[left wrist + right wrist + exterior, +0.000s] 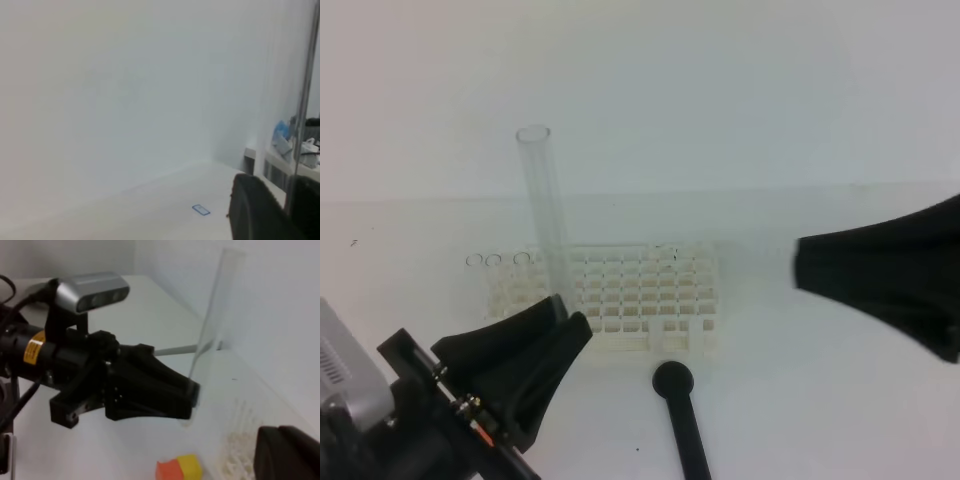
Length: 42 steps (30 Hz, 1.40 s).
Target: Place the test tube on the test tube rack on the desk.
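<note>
One test tube stands nearly upright in the high view, its lower end pinched in the left gripper over the near-left rows of the test tube rack, probably to hand it to the right gripper. The right gripper hangs well apart at the right; whether its jaws are spread cannot be told. A black rod lies on the white desk.

Left wrist view: bare white wall, desk and cluttered shelving far right.

Right wrist view: the tube rises slightly tilted from the left gripper's closed tips, beside the rack; a yellow-and-orange block sits near.
</note>
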Tool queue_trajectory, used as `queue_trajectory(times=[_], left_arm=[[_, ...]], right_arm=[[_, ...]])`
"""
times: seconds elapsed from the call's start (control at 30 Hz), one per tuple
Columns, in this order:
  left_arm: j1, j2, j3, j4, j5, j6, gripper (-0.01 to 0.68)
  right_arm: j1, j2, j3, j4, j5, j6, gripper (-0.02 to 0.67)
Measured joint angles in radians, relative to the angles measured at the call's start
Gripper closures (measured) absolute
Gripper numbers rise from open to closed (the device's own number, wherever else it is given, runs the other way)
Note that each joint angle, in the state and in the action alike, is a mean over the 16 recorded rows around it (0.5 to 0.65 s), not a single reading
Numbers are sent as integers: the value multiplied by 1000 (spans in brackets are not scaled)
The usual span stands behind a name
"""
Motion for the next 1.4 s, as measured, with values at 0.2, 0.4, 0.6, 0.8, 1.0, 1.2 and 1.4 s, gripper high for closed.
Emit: queue_trajectory(times=[0.2,0.4,0.6,0.8,1.0,1.2,1.4], left_arm=[[0,0,72,-89,-82,21,673],[0,0,130,-132,-151,37,673],[0,0,151,-128,-168,43,673],[0,0,154,-116,-176,47,673],[0,0,154,-105,-181,51,673],[0,0,154,-94,-186,51,673],[0,0,154,-84,-188,51,673]], right_arm=[[261,143,-36,103,-220,-146,650],[451,260,-79,230,-407,-271,621],[525,343,-138,343,-472,-342,516],[535,402,-196,426,-476,-362,386],[535,447,-245,492,-479,-375,307],[535,491,-288,538,-484,-387,294],[535,520,-313,561,-493,-396,307]])
